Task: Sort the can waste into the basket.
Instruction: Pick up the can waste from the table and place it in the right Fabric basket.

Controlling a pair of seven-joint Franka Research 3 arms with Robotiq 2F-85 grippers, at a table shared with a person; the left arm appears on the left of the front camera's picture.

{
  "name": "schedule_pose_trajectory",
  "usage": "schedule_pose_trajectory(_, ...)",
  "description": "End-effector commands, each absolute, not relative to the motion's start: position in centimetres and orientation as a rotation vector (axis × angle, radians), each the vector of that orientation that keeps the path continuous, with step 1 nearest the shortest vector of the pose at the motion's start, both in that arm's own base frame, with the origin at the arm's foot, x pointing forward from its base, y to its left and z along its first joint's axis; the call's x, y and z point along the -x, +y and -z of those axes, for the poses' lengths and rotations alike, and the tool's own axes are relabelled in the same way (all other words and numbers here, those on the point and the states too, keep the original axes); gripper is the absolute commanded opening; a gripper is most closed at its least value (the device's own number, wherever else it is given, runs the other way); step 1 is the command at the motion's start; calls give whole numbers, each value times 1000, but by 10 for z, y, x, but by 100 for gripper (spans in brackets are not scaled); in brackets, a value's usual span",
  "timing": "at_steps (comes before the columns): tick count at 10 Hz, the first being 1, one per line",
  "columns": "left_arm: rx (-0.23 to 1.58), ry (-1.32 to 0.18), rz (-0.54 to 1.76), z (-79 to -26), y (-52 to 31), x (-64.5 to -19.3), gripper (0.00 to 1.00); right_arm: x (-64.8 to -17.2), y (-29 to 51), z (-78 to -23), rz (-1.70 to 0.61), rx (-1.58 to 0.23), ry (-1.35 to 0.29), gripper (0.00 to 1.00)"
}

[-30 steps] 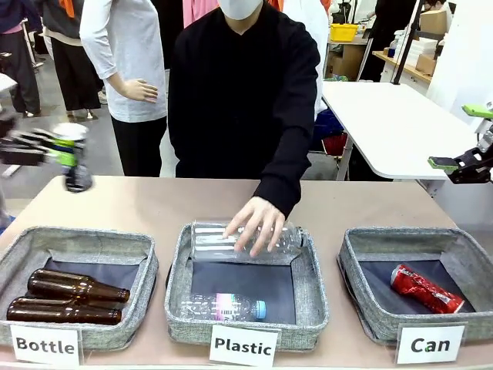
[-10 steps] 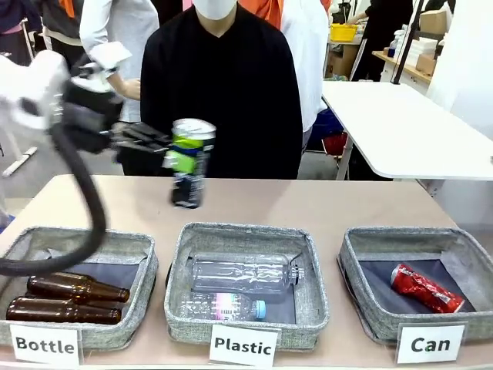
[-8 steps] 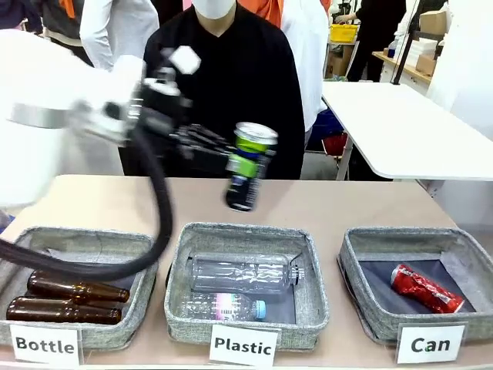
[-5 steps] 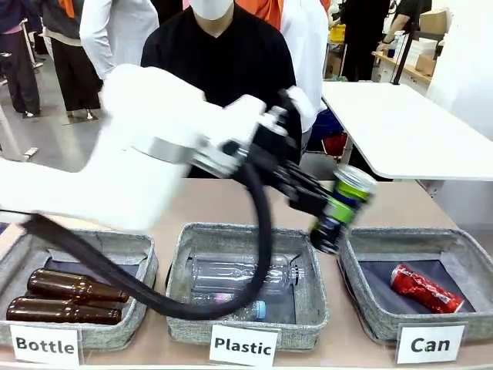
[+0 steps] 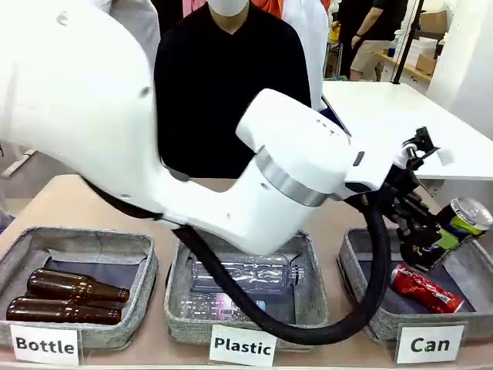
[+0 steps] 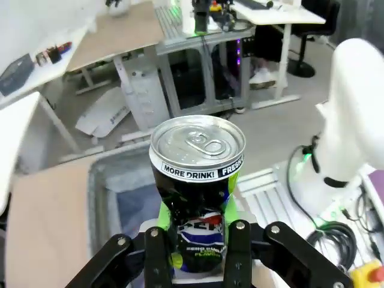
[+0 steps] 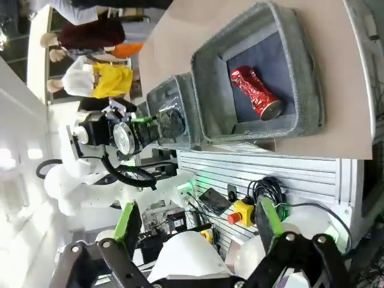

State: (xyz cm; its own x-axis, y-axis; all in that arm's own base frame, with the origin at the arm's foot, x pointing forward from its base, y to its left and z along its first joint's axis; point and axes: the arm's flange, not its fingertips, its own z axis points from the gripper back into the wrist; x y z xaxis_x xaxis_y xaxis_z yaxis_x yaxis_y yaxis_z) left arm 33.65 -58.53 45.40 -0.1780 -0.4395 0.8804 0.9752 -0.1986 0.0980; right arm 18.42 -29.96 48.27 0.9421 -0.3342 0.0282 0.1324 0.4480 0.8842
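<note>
Black can (image 5: 456, 229), dented metal, silver lid, rim print "MORE DRINK!", is clenched in the left gripper (image 5: 420, 240) above the grey woven "Can" basket (image 5: 362, 304) on the right, which holds the crushed red can (image 5: 426, 288). Right gripper (image 7: 198, 231) released.

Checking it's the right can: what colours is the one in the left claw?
Black body, green patches, silver top; the can shows best in the left wrist view.

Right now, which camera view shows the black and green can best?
The left wrist view: the black and green can sits close, its top and print readable, in the left hand. The front view shows it small over the Can basket; the right wrist view, tiny.
</note>
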Motion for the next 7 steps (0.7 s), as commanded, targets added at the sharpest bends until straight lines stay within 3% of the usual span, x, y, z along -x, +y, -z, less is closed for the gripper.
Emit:
schedule_pose_trajectory(1, 904, -911, 1632, -442, -604, -360, 37, -203, -289, -500, 257, -1036, -180, 100)
schedule_pose_trajectory(2, 937, -870, 1647, -442, -602, -373, 37, -203, -289, -500, 257, -1036, -180, 100)
schedule_pose_trajectory(4, 891, -890, 1626, -447, -595, -347, 37, -203, -289, -500, 257, -1036, -180, 100)
schedule_pose_trajectory(6, 895, -874, 1652, -433, -598, -365, 37, -203, -289, -500, 257, -1036, -180, 100)
schedule_pose_trajectory(7, 887, -871, 1663, -432, -598, -364, 96, -203, -289, -500, 257, -1036, -180, 100)
